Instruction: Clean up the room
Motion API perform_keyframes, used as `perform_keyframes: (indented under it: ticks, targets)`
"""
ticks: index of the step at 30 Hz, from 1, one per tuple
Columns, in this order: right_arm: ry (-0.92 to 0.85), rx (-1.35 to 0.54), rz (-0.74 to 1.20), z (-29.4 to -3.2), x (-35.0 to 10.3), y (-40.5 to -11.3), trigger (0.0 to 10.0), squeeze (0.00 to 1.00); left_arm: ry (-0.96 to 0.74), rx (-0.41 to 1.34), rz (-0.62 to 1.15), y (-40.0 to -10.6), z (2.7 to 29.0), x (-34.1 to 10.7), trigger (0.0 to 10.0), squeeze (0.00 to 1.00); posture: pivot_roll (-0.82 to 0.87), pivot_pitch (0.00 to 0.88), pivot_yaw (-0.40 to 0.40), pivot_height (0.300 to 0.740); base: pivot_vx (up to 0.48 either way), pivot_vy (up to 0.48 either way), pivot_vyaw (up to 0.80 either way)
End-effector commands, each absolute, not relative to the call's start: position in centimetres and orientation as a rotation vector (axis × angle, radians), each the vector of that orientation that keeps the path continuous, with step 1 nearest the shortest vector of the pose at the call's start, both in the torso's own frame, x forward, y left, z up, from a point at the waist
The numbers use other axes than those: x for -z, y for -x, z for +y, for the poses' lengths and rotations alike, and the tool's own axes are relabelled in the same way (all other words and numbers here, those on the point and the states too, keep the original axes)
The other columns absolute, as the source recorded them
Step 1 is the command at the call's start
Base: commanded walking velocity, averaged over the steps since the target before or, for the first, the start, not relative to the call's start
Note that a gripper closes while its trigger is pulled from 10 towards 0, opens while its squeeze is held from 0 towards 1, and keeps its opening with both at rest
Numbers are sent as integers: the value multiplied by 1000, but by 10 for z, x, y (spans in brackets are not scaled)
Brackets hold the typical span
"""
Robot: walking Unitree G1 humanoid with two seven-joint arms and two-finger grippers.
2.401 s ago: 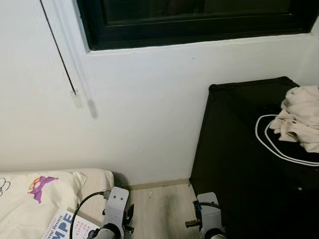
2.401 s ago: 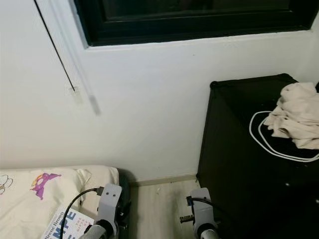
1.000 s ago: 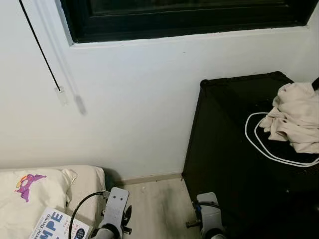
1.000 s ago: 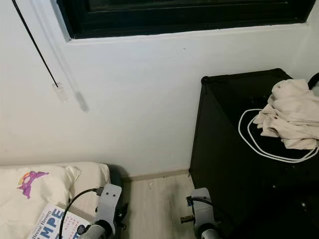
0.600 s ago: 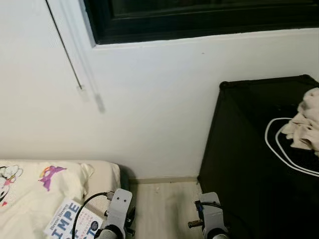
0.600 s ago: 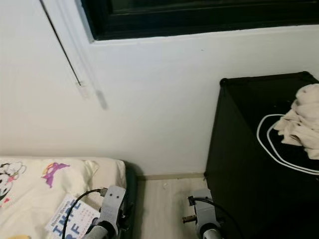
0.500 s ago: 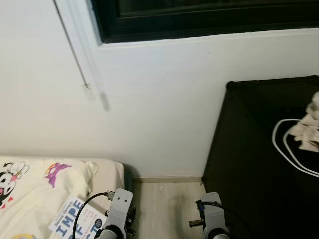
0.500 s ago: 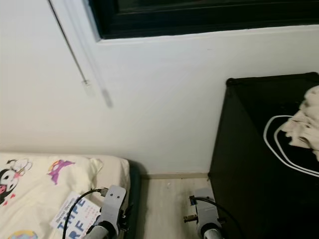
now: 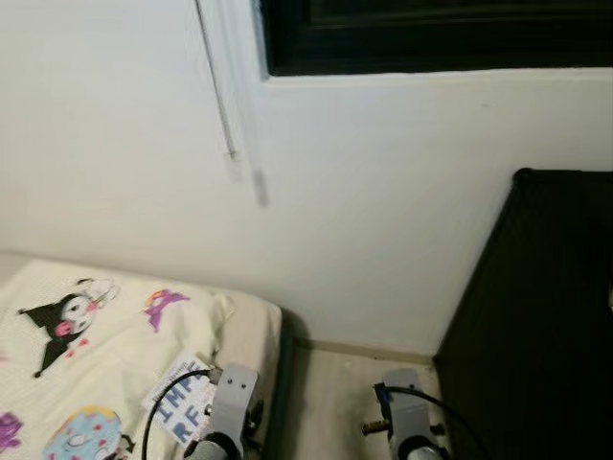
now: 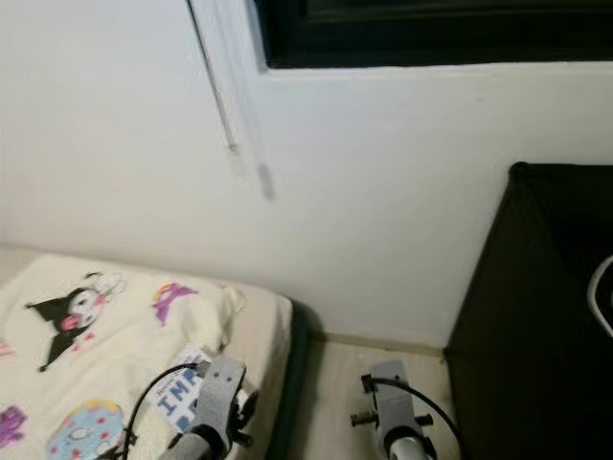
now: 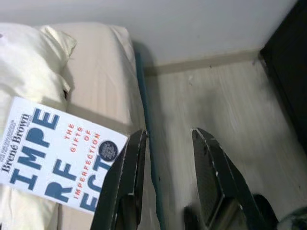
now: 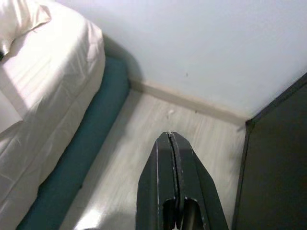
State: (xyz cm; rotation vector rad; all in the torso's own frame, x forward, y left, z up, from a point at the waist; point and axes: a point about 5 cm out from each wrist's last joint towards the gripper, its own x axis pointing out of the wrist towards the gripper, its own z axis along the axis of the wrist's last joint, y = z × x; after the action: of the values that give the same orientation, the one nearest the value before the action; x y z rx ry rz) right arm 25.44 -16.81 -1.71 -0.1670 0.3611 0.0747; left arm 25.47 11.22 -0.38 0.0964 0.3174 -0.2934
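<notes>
View swung left since earlier: black cabinet [image 9: 546, 316] slid to right edge, bed [image 9: 86, 345] filled lower left | book [image 11: 53, 153] lay on bedding, next pickup I judged | left gripper [image 11: 165, 143] parted, empty, ready | right gripper [image 12: 171, 143] pressed closed, idle over floor [image 12: 144, 143]

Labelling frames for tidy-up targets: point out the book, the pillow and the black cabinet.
book [image 11: 53, 153], left wrist view, middle of its white cover.
pillow [image 9: 105, 326], left eye view, its printed top.
black cabinet [image 9: 536, 316], left eye view, its dark side.
</notes>
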Motion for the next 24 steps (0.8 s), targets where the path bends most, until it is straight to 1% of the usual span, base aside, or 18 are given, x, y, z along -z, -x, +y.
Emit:
perform_keyframes:
  ticks: [1,16,24]
  targets:
    - [145,-89,390,-161,24,-247,10000,0,-99,289,337,-251,117,8,10000,0,-57,131,48,740,0,0,0]
    - [131,-74,403,-164,26,-245,10000,0,-117,322,336,-249,112,8,10000,0,-61,118,50,740,0,0,0]
    - [128,-72,402,-164,26,-245,10000,0,-128,319,338,-250,112,8,10000,0,-60,121,51,740,0,-374,0]
